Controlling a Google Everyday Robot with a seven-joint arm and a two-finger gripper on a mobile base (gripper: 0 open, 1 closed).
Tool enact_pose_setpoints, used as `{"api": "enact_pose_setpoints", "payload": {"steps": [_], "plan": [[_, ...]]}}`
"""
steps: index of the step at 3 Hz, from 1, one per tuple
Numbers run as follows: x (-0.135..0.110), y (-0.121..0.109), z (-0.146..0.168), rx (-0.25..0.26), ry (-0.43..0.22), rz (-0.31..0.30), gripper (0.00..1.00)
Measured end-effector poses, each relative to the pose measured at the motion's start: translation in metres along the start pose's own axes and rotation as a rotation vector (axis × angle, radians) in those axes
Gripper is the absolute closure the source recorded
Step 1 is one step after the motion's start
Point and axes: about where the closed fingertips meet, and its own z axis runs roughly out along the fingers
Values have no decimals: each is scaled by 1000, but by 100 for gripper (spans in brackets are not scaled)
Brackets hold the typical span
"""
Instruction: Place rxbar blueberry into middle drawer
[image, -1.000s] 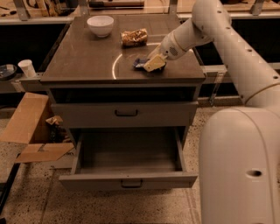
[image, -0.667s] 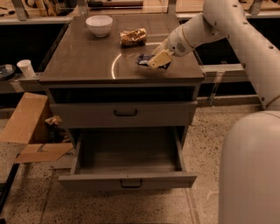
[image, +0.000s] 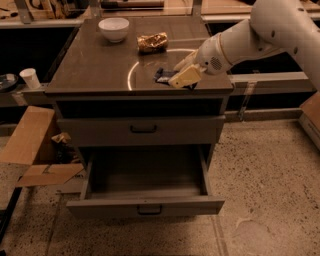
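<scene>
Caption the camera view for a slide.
The hand holds the rxbar blueberry near the cabinet top's front right edge, above the pulled-out middle drawer.

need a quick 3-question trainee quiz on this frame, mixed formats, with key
1. True or false: the middle drawer is pulled open.
2. Where is the rxbar blueberry? A) in the drawer B) above the cabinet top, in the gripper C) on the floor
3. Name the crinkled item lying right of the white bowl.
Key: 1 true; 2 B; 3 the golden snack bag.
</scene>
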Motion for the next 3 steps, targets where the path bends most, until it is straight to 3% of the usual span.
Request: {"api": "enact_pose_setpoints", "payload": {"steps": [2, 3], "plan": [[7, 8, 16, -36, 16, 4, 100], [27, 27, 30, -50, 39, 6, 100]]}}
